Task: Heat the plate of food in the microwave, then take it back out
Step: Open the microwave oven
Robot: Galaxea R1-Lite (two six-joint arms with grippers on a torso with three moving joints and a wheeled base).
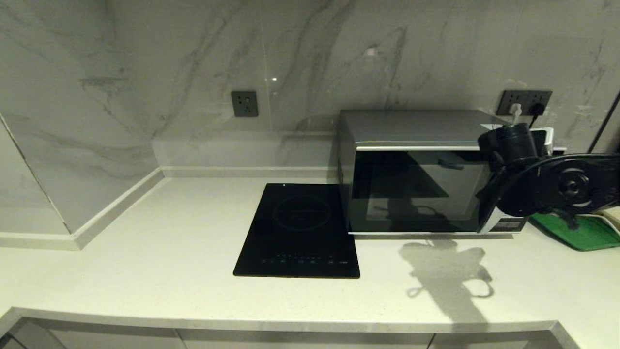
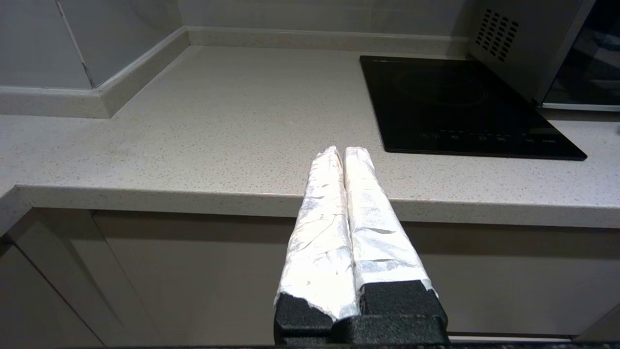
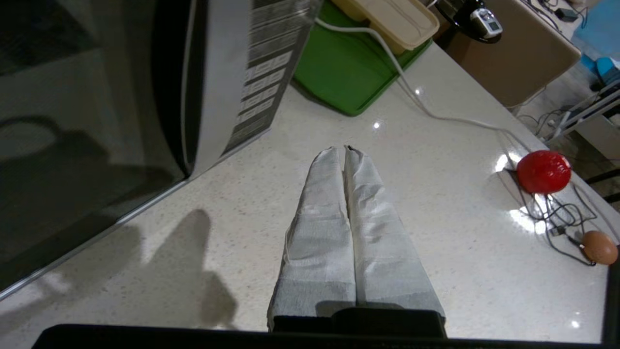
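Observation:
The silver microwave (image 1: 411,189) stands at the back right of the counter with its dark glass door closed. The plate of food is out of view. My right arm (image 1: 547,186) hangs in front of the microwave's keypad (image 3: 261,82). In the right wrist view my right gripper (image 3: 344,149) is shut and empty, its wrapped fingers over bare counter just off the microwave's front right corner. My left gripper (image 2: 343,150) is also shut and empty, held well above counter height by the counter's front edge, left of the cooktop.
A flat black induction cooktop (image 1: 298,230) lies left of the microwave. A green tray (image 3: 344,68) with a beige container (image 3: 392,19) sits to its right. A white cable (image 3: 436,114), a red ball (image 3: 542,171) and an egg (image 3: 599,247) lie further right.

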